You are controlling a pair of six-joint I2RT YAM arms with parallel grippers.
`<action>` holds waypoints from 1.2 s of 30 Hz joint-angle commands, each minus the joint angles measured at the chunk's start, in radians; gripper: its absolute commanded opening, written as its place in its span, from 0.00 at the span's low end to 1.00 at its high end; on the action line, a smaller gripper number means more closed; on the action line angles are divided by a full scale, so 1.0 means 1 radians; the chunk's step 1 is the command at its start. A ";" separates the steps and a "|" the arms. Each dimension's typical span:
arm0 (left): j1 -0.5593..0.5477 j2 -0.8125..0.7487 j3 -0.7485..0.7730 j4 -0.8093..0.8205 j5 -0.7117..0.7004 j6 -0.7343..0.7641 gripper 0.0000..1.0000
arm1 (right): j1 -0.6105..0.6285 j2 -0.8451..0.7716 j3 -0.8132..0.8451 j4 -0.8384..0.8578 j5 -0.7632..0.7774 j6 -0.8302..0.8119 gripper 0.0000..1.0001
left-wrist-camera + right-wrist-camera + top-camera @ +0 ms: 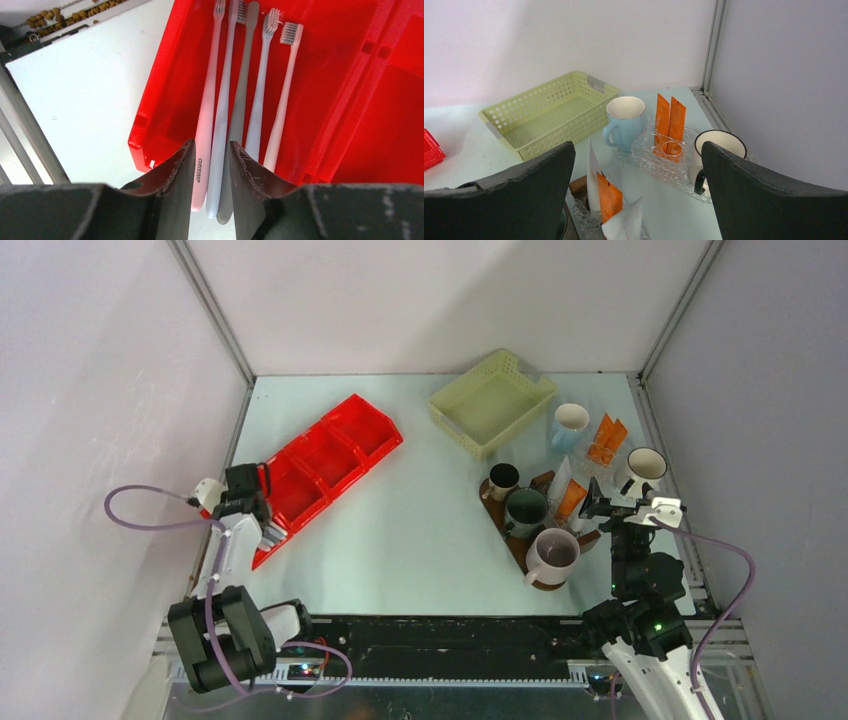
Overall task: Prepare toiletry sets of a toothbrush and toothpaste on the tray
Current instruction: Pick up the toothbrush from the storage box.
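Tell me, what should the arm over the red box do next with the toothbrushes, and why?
Probably close the left end effector the rest of the way. Its jaws stand partly apart with toothbrush handles lying between them in the red bin, so a grip looks ready. Several handles sit in the gap, so it may catch more than one.

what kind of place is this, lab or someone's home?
Probably a lab robot cell: bare white panel walls on metal framing, left arm and right arm bolted side by side, staged props like the red bin.
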 commanded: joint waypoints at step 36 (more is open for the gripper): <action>0.043 -0.004 0.007 -0.033 -0.032 -0.056 0.52 | 0.015 0.014 -0.007 0.051 -0.004 -0.022 0.99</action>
